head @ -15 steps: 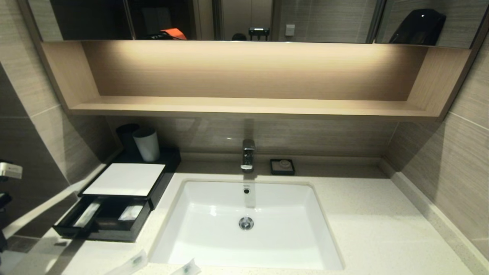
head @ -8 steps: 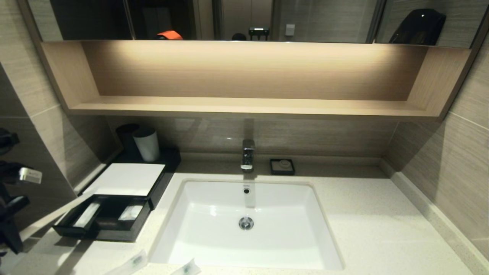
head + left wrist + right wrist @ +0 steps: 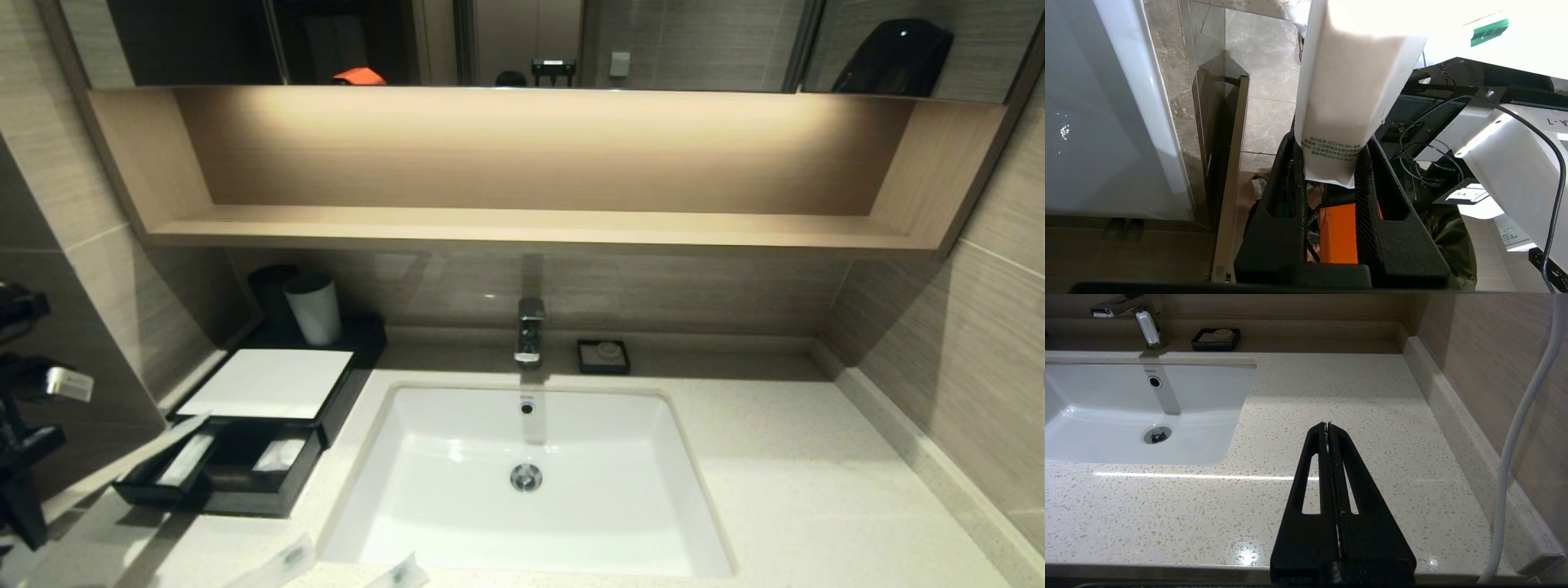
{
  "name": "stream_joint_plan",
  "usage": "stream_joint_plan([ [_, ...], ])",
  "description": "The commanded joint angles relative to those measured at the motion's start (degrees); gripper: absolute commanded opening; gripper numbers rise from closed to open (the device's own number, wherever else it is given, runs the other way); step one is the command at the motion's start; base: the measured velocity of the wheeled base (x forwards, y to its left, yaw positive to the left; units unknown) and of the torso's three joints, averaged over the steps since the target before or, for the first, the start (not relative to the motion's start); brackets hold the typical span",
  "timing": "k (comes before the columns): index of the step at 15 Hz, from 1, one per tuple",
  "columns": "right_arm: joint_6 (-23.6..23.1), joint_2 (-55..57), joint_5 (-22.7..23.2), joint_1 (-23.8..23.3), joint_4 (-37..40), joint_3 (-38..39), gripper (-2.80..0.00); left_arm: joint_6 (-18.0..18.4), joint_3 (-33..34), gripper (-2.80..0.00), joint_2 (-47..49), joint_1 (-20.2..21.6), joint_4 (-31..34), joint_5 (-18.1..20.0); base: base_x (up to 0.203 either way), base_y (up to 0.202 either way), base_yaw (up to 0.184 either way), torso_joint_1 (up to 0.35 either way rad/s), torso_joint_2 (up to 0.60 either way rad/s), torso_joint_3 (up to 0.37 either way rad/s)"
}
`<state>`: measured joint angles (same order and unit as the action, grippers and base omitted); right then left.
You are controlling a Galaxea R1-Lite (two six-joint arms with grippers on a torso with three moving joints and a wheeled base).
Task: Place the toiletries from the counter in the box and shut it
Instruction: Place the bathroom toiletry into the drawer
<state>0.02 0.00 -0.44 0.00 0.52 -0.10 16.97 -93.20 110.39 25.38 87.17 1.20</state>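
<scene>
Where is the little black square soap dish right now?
In the head view, the small black square soap dish sits at the back of the cream speckled counter, just right of the chrome faucet, behind the white basin.

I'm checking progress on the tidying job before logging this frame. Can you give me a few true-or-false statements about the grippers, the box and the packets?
1. The left gripper is clamped on a packet. True.
2. The box has its drawer pushed shut. False: it stands pulled out.
3. The right gripper holds a packet. False: it is shut on nothing, above the counter.
4. Two packets lie at the counter's front edge. True.
</scene>
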Motion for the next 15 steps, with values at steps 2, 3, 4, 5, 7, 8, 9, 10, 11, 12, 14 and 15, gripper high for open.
stream_joint_plan([
  [2,0.0,0.0,0.0,0.0,0.0,0.0,-2.80,0.1,-0.1,-2.80,1.2,0.0,0.5,-0.1,0.000,0.000,0.000,0.000,0.00,0.000],
  [3,0.0,0.0,0.0,0.0,0.0,0.0,-2.80,0.1,-0.1,-2.80,1.7,0.0,0.5,-0.1,0.000,0.000,0.000,0.000,0.00,0.000],
  [4,0.0,0.0,0.0,0.0,0.0,0.0,-2.80,0.1,-0.1,-2.80,2.1,0.0,0.5,-0.1,0.000,0.000,0.000,0.000,0.00,0.000],
  [5,0.0,0.0,0.0,0.0,0.0,0.0,-2.80,0.1,-0.1,-2.80,2.6,0.0,0.5,-0.1,0.000,0.000,0.000,0.000,0.00,0.000],
  [7,0.0,0.0,0.0,0.0,0.0,0.0,-2.80,0.0,0.0,-2.80,3.5,0.0,0.5,-0.5,0.000,0.000,0.000,0.000,0.00,0.000],
  [8,0.0,0.0,0.0,0.0,0.0,0.0,-2.80,-0.5,-0.1,-2.80,3.9,0.0,0.5,-0.8,0.000,0.000,0.000,0.000,0.00,0.000],
  [9,0.0,0.0,0.0,0.0,0.0,0.0,-2.80,-1.0,-0.1,-2.80,4.1,0.0,0.5,-1.0,0.000,0.000,0.000,0.000,0.00,0.000],
  [10,0.0,0.0,0.0,0.0,0.0,0.0,-2.80,-1.1,-0.1,-2.80,4.6,0.0,0.5,-1.1,0.000,0.000,0.000,0.000,0.00,0.000],
  [11,0.0,0.0,0.0,0.0,0.0,0.0,-2.80,-1.1,-0.1,-2.80,5.0,0.0,0.5,-1.1,0.000,0.000,0.000,0.000,0.00,0.000],
  [12,0.0,0.0,0.0,0.0,0.0,0.0,-2.80,-1.1,-0.1,-2.80,5.4,0.0,0.5,-1.1,0.000,0.000,0.000,0.000,0.00,0.000],
  [14,0.0,0.0,0.0,0.0,0.0,0.0,-2.80,-1.1,-0.4,-2.80,5.8,0.0,-0.2,-1.1,0.000,0.000,0.000,0.000,0.00,0.000],
  [15,0.0,0.0,0.0,0.0,0.0,0.0,-2.80,-1.1,-0.6,-2.80,6.3,0.0,-0.5,-1.1,0.000,0.000,0.000,0.000,0.00,0.000],
])
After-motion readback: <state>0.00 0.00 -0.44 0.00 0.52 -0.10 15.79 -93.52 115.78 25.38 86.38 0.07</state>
